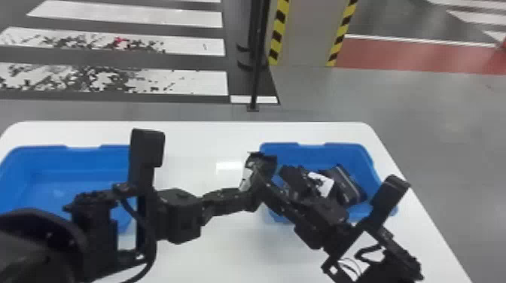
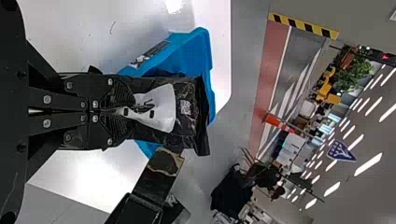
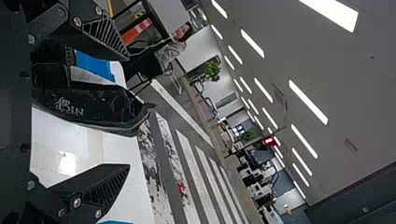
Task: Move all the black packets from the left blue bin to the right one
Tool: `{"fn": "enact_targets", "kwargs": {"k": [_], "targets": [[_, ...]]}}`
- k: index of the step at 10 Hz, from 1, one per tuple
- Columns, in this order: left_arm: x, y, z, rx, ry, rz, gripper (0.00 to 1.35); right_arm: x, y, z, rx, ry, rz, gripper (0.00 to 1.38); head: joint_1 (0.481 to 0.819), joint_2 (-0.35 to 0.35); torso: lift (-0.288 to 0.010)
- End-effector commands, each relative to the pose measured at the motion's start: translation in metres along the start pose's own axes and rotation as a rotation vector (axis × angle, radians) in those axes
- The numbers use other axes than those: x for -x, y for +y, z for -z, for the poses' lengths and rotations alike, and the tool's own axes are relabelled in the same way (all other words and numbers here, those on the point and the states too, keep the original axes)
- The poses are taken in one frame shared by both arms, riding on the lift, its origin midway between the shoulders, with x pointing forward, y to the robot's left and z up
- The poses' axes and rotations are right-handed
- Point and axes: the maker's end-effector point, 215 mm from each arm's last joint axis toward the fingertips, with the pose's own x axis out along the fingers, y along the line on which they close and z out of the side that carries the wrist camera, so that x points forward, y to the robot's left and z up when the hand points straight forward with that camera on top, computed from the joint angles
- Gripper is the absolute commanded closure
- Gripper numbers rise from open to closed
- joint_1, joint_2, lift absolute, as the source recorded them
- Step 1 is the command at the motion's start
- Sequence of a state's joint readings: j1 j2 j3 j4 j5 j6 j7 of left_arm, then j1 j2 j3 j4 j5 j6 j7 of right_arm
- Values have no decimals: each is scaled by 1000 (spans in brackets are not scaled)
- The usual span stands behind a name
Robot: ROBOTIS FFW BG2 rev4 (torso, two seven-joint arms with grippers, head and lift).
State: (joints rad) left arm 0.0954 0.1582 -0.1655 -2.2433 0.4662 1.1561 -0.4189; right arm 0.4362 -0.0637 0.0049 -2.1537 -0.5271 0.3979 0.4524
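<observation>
Your left gripper (image 2: 125, 112) clenches the black packet (image 2: 190, 128) at nine o'clock of the right bin (image 1: 315, 150); your right gripper (image 3: 128, 112) is spread. It seems light, soft, slippery: please pinch its middle.

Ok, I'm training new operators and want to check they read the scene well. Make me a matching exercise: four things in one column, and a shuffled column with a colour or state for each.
Things
1. left gripper
2. right gripper
3. right blue bin
4. table

Colours and states
A. white
B. has black packets inside
C. fingers spread apart
D. shut on a black packet

Right pairs: 1-D, 2-C, 3-B, 4-A
</observation>
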Motion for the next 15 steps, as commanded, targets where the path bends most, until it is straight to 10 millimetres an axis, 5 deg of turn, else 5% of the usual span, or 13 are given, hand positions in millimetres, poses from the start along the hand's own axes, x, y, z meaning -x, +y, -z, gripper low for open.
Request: {"fn": "enact_targets", "kwargs": {"k": [1,2,4,6,7,8,9,11,15], "targets": [[-1,-2,2,6,3,6,1202,-3,1,7,-18,8,-7,618,695,-129,-139],[-2,-3,0,5,1,10,1202,-4,-2,10,-25,12,-5,963,695,-125,-139],[-1,-4,0,9,-2,17,1202,-7,-2,6,-21,1,-7,1276,695,-126,-139],[1,-1,-2,13,-12,8,1200,-6,-1,4,-22,-5,-9,1274,695,-127,-139],[4,5,-1,32,-21,-3,999,-6,-1,3,-27,-8,-10,1274,695,-126,-139],[10,17,5,63,-29,-33,351,-6,-1,3,-26,-10,-10,1274,695,-121,-139],[18,27,1,63,-75,-54,21,-5,-5,0,-17,-15,-2,1274,695,-110,-139],[57,58,-38,-39,-317,-162,199,-10,-35,-7,8,-15,34,1274,695,-90,-139],[145,82,-14,-86,-404,-360,254,-2,-138,-45,76,-39,192,1274,695,-31,-139]]}}
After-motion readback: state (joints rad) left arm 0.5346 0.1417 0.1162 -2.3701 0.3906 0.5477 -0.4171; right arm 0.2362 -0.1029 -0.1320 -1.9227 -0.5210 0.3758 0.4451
